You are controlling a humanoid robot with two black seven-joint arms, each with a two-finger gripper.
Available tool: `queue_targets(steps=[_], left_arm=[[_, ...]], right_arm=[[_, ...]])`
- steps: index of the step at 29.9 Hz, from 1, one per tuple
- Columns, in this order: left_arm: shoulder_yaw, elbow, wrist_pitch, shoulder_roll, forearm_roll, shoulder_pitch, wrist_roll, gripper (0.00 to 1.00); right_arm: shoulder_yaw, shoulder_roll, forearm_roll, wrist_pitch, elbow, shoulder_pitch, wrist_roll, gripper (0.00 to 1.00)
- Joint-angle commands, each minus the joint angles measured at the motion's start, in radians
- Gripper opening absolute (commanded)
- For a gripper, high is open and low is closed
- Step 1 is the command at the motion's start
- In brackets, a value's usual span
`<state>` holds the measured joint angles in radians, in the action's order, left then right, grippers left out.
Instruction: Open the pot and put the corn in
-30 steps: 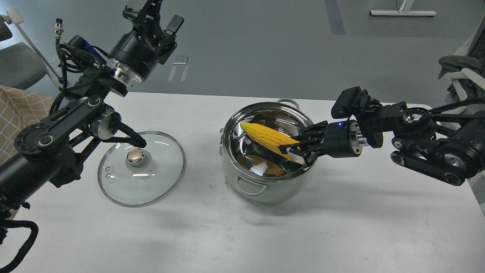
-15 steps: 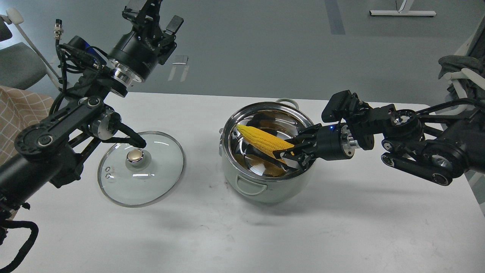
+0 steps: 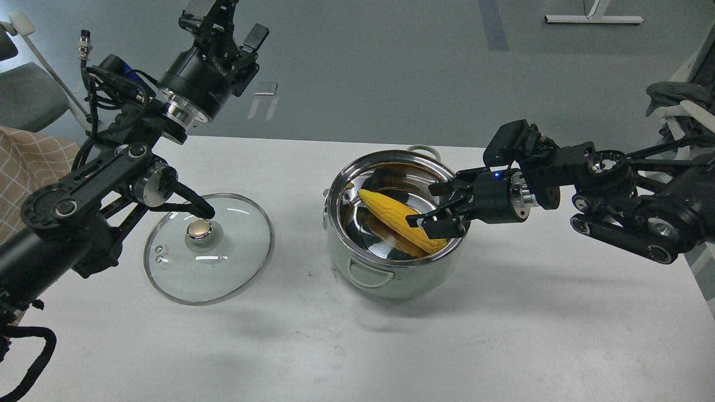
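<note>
The pale green-white pot (image 3: 391, 276) stands open at the middle of the white table. The yellow corn (image 3: 397, 220) lies inside it on the steel bottom, its thick end leaning toward the right wall. My right gripper (image 3: 433, 204) hovers over the pot's right rim, just above the corn's thick end. Its jaws are open and hold nothing. My left gripper (image 3: 224, 23) is raised high at the back left, far from the pot, open and empty.
The round glass lid (image 3: 223, 268) with its gold knob (image 3: 199, 229) lies flat on the table left of the pot, under my left forearm. A checked cloth (image 3: 28, 167) and a chair (image 3: 28, 95) stand beyond the table's left edge.
My right gripper has opened and let go of the corn, which now rests lower in the pot. The gripper has drawn back a little up and to the right. The left arm has hardly moved.
</note>
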<state>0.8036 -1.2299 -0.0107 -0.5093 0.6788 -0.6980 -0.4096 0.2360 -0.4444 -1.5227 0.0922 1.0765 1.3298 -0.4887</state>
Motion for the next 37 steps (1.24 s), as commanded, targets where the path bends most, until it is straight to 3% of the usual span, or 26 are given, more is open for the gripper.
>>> queue_targets(steps=[1,11,16,18,20,25,31,37], left_arm=[[0.0,0.013,0.0,0.002,0.001,0.0,0.0,0.97],[0.003,0.104,-0.002,0.045,-0.018,-0.014,-0.003,0.98],[0.037,0.179,-0.055,0.064,-0.039,-0.023,0.014,0.98],[0.045,0.24,-0.127,0.097,-0.06,-0.029,0.031,0.98],[0.068,0.343,-0.263,0.138,-0.122,-0.031,0.058,0.98],[0.104,0.489,-0.478,0.201,-0.18,-0.028,0.069,0.98],[0.129,0.512,-0.478,0.262,-0.18,-0.017,0.072,0.98],[0.155,0.507,-0.478,0.285,-0.182,-0.018,0.071,0.98]], right_arm=[[-0.05,-0.019,0.125,-0.005,-0.024,0.06,0.0,0.97],[-0.403,0.033,0.497,0.009,-0.358,-0.004,0.0,1.0],[-0.5,0.046,0.688,0.012,-0.386,-0.105,0.0,1.0],[-0.537,0.047,0.772,0.012,-0.386,-0.164,0.0,1.0],[-0.596,0.062,0.872,0.033,-0.369,-0.246,0.0,1.0],[-0.775,0.095,0.956,0.11,-0.369,-0.381,0.0,1.0],[-1.042,0.14,0.975,0.167,-0.362,-0.504,0.0,1.0],[-1.098,0.156,0.975,0.161,-0.336,-0.535,0.0,1.0]])
